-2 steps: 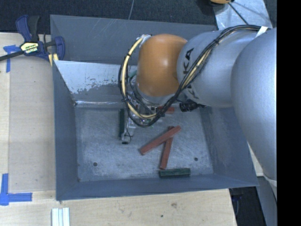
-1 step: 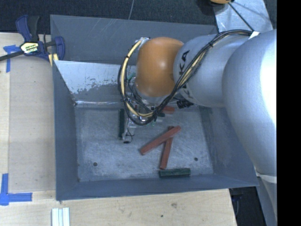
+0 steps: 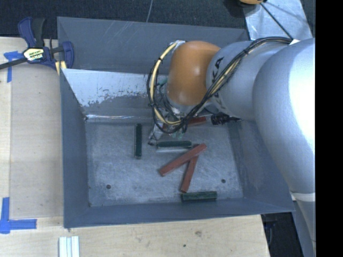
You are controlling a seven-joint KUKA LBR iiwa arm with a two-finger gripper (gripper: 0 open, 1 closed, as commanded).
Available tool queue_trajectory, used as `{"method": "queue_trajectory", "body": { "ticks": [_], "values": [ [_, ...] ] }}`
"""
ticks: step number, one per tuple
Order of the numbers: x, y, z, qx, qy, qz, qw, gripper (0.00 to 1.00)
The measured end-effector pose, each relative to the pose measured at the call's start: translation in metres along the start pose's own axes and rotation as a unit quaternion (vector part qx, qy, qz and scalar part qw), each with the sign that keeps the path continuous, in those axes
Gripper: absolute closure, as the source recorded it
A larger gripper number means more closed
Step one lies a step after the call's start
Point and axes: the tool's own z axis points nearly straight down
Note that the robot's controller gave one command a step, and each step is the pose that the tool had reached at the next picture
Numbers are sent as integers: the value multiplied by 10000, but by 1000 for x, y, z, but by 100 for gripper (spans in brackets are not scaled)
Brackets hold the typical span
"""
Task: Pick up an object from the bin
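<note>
1. Straight down into the grey metal bin (image 3: 75, 159): sloped walls, flat speckled floor, filling the middle of the frame.
2. On that floor, six short, slim sticks lying loose.
3. Left of centre, the upright green stick (image 3: 138, 141): dark, pointing up and down in the frame, apart from the rest.
4. Dead centre, the level green stick (image 3: 174, 143): dark green, straight and narrow, lying flat across the frame.
5. Just below and right of it, the upper red-brown stick (image 3: 182, 161), slanting up to the right.
6. Touching that one from beneath, the lower red-brown stick (image 3: 187, 175), standing steeper.
7. Down at the lower edge of the floor, right of centre, the bottom green stick (image 3: 199, 196), level along the near wall.
8. In from the right, the silver arm (image 3: 268, 90) with its orange cover (image 3: 190, 74) and looping cables (image 3: 156, 90), above centre.
9. Beneath the cover, the gripper (image 3: 162, 135), low over the left end of the level green stick.
10. Open or closed? Cannot tell, with cover and cables in the way.
</note>
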Motion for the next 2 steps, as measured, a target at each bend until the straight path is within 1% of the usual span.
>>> {"method": "queue_trajectory", "body": {
  "ticks": [1, 2],
  "values": [
    [4, -1, 4, 19, 72, -4, 10000, 0],
    [4, -1, 4, 18, 72, -3, 10000, 0]
  ]
}}
